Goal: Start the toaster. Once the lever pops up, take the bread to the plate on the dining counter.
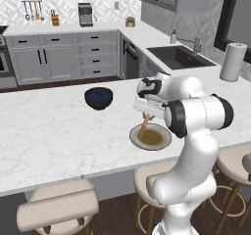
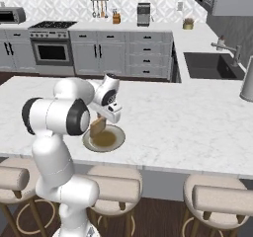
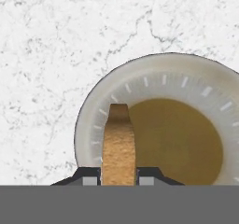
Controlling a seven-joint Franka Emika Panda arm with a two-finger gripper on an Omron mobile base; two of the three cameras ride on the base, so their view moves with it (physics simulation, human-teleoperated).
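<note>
white marble with grey veins makes up the dining counter [image 1: 54,131], a long island with round padded stools [image 1: 59,209] tucked along its near edge. behind it is a grey kitchen with drawer cabinets, and a sink [image 1: 179,57] is set into the worktop to the right.

moving from left to right in the left base view, a dark blue bowl [image 1: 99,97] sits on the island, well apart from everything else. to its right and nearer the stools is the plate [image 1: 157,142], small, round and tan with a paler rim. the white arm rises at the lower right and bends over the plate.

the gripper [image 3: 118,180] is clamped on the bread [image 3: 118,141], with one dark fingertip pressed to each flat face. the slice is thin and golden brown, held edge-on. its long axis runs straight out from the fingertips, downward toward the plate, with a slight tilt in the base views.

in the hand view the plate lies directly beyond the bread. the slice's far end is over the plate's pale rim on the left of that view, while the tan centre lies off to the right. whether the bread touches the plate cannot be told.

the toaster step looks finished. what remains is probably lowering the slice, perhaps nudging it toward the plate's middle, then letting go.
</note>
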